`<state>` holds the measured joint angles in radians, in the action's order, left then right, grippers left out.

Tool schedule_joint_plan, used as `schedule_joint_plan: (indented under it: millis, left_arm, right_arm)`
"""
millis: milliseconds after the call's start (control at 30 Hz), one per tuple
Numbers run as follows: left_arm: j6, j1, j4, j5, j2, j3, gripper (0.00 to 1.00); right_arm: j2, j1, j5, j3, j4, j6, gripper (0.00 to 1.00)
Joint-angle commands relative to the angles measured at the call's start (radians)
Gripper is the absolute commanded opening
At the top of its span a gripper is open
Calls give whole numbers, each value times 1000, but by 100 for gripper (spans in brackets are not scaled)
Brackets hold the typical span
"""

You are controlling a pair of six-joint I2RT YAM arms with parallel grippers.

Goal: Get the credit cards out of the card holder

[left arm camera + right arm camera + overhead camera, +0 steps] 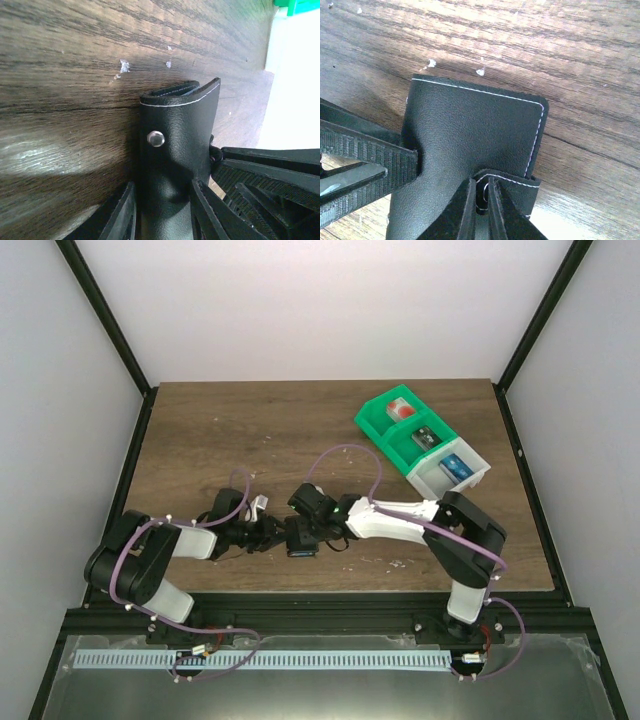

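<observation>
Black leather holder (470,125) is being held low over the table (250,430), front centre. Left gripper (162,212) is part open at its body and right gripper (480,187) is pinching its flap. Cards inside: cannot tell. Bin (378,435), back right, is holding red, dark and blue items, one per compartment.

The card holder (470,135) looks like matt black grained leather, with white thread stitching and a shiny metal snap stud (156,138). My table (60,75) is dark wood grain with a soft sheen. The fingers (365,150) of my left gripper (162,187) are matt black ribbed plastic.
</observation>
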<state>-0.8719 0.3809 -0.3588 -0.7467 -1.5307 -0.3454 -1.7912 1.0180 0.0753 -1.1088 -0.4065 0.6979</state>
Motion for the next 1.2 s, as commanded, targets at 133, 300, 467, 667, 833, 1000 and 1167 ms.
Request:
schedule_joint_plan:
  millis: [133, 300, 467, 667, 833, 1000, 1167]
  left_arm:
    - [1, 9, 11, 5, -16, 21, 32]
    - [2, 9, 6, 4, -26, 21, 31]
    - [2, 10, 0, 0, -33, 23, 29]
    - [2, 10, -4, 2, -35, 26, 28]
    - [2, 12, -3, 0, -35, 29, 28]
    - [2, 12, -2, 3, -25, 34, 28]
    - [5, 12, 4, 2, -24, 34, 28]
  right_arm:
    - [38, 5, 6, 23, 13, 11, 2]
    - [75, 5, -9, 48, 46, 11, 1]
    - [107, 5, -5, 74, 69, 12, 0]
    - [173, 4, -48, 144, 172, 12, 1]
    - [233, 5, -88, 200, 259, 20, 0]
    - [296, 5, -94, 232, 294, 42, 0]
    - [355, 5, -97, 269, 325, 67, 1]
